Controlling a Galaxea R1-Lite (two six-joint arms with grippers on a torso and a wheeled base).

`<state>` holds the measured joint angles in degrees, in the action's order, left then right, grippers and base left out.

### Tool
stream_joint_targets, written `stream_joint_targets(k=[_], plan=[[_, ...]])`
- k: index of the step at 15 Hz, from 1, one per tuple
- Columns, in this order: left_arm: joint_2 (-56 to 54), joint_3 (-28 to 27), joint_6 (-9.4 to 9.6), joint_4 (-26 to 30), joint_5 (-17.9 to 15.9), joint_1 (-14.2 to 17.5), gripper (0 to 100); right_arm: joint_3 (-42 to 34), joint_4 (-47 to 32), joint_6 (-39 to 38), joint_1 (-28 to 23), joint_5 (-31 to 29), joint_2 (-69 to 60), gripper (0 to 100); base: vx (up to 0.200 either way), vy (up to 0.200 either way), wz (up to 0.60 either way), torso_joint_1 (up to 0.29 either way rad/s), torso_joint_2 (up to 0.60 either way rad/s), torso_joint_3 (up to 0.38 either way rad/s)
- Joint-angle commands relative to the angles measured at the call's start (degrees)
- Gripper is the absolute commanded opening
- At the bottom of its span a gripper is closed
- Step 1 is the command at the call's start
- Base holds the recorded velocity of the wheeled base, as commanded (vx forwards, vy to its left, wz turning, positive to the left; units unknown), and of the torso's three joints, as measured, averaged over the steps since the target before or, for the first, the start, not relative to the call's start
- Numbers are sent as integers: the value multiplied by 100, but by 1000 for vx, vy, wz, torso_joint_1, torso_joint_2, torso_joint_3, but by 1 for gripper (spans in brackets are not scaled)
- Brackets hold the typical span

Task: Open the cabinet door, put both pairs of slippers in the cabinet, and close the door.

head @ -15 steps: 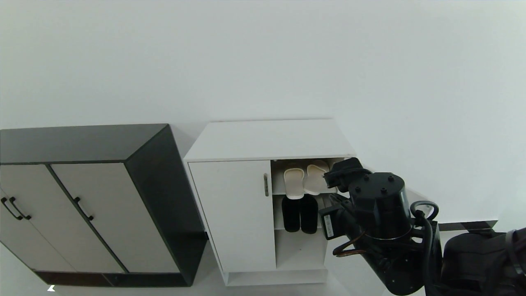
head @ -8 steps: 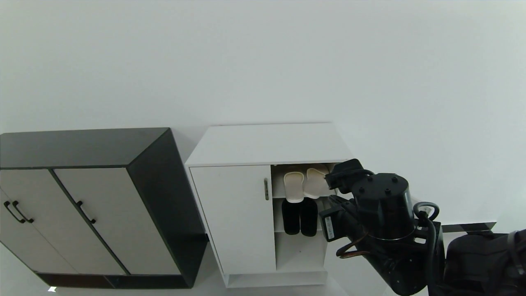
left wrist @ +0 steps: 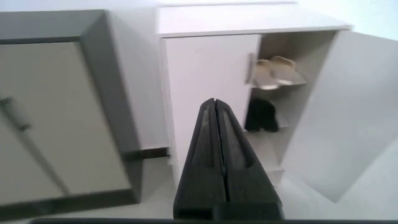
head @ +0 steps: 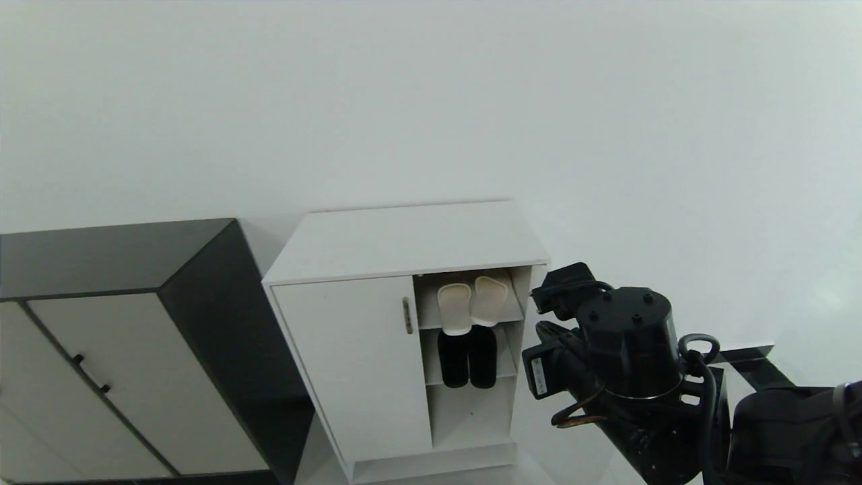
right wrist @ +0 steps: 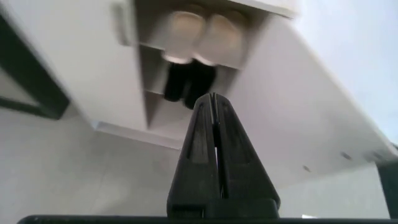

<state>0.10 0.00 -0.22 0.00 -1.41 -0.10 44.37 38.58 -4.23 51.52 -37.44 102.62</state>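
Observation:
The white cabinet (head: 404, 236) stands against the wall with its left door (head: 350, 364) closed and its right door (left wrist: 348, 112) swung open. A white pair of slippers (head: 471, 303) lies on the upper shelf. Below it, a black pair of slippers (head: 468, 357) lies on the middle shelf. Both pairs also appear in the wrist views: white slippers (left wrist: 277, 70), black slippers (left wrist: 261, 115), white slippers (right wrist: 199, 31), black slippers (right wrist: 189, 81). My left gripper (left wrist: 214, 102) is shut and empty, well back from the cabinet front. My right gripper (right wrist: 213, 98) is shut and empty, beside the open door (right wrist: 298, 112).
A dark cabinet (head: 101, 256) with pale doors stands to the left of the white one. My right arm (head: 619, 343) hangs in front of the white cabinet's right side. The bottom compartment (head: 468, 414) holds nothing. Bare floor lies in front.
The whole head picture has shifted, so both cabinets sit further left: the camera moved. The slippers lie as before on their shelves.

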Motion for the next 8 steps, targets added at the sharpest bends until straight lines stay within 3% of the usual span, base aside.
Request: stream_joint_targets(k=[1,3,6,8], plan=[[8,0,-4,0,1,1,0,1,0,1,16,0,-5,0,0,0,-600,7,-2,-2],[8,0,-4,0,1,1,0,10,0,1,-1,-9,-5,0,0,0,-600,7,2,5],[8,0,-4,0,1,1,0,54,9,19,-45,17,-32,0,0,0,0,0,0,0],[8,0,13,0,-17,1,0,238,-9,151,-432,35,-14,0,0,0,0,0,0,0]])
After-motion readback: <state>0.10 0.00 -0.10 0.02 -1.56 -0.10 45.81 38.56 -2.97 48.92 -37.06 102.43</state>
